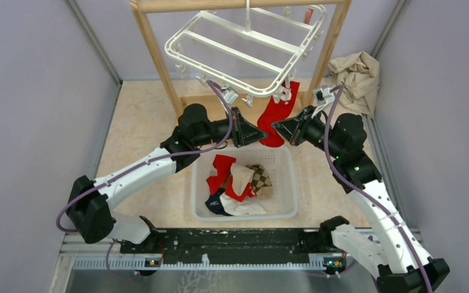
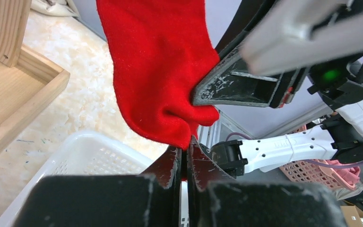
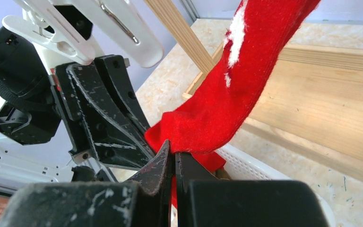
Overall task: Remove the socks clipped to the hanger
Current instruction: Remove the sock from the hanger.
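Over the basket (image 1: 294, 183), the left hand (image 1: 260, 134) and the right hand (image 1: 276, 127) are both pinched shut on the toe end of the red sock (image 1: 276, 113), which hangs clipped to the near edge of the hanger (image 1: 244, 46). Light, soft and stretchy, it will likely stretch before it comes free. A hold nearer the cuff should pull cleaner.

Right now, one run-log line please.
left gripper: shut on red sock | right gripper: same | red sock: clipped to hanger | basket: other socks
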Available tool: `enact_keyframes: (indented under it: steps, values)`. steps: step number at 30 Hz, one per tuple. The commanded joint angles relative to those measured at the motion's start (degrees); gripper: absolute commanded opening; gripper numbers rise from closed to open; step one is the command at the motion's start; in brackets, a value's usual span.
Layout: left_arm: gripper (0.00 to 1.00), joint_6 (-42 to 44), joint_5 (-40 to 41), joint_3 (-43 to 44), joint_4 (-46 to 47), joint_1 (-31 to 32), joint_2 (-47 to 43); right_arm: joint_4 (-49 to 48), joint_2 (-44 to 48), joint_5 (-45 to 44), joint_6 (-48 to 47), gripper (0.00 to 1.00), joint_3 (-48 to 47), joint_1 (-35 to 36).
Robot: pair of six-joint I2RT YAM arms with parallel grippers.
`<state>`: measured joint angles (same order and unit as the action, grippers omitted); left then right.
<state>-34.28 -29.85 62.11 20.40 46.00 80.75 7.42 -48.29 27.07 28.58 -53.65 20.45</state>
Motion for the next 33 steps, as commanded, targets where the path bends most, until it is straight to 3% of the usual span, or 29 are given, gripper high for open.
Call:
enact_keyframes:
  steps: [1, 3, 6, 9, 16, 22, 27, 33]
  values:
    - [0.00, 0.3, 0.1, -0.8, 0.0, 0.2, -3.5, -0.1, 2.2, -1.2, -0.9, 0.03, -0.2, -0.5]
    - [0.00, 0.3, 0.2, -1.1, -0.2, 0.3, -4.2, 0.2, 2.6, -1.3, -1.0, 0.07, 0.0, -0.5]
    - [0.00, 0.2, 0.6, -1.4, -0.6, 0.3, -5.0, 0.6, 2.9, -1.4, -1.0, 0.25, 0.0, -0.5]
    - [0.00, 0.5, 1.0, -1.5, -1.3, 0.3, -5.4, 1.2, 3.6, -1.7, -1.2, 0.37, -0.3, -0.4]
    - [0.00, 0.6, 1.6, -2.5, -1.4, 0.3, -6.1, 4.3, 4.7, -3.9, -3.6, 0.48, -2.2, -0.5]
    - [0.01, 0.8, 1.8, -2.9, -1.3, 0.3, -6.7, 7.7, 5.4, -7.7, -7.8, 0.64, -5.1, -0.5]
    - [0.01, 0.9, 2.0, -3.1, -1.3, 0.2, -7.4, 10.9, 5.6, -11.1, -11.1, 0.98, -8.2, -0.5]
    - [0.01, 0.9, 1.7, -3.4, -1.0, 0.2, -7.6, 9.3, 7.0, -14.8, -13.9, 0.98, -9.6, -0.5]
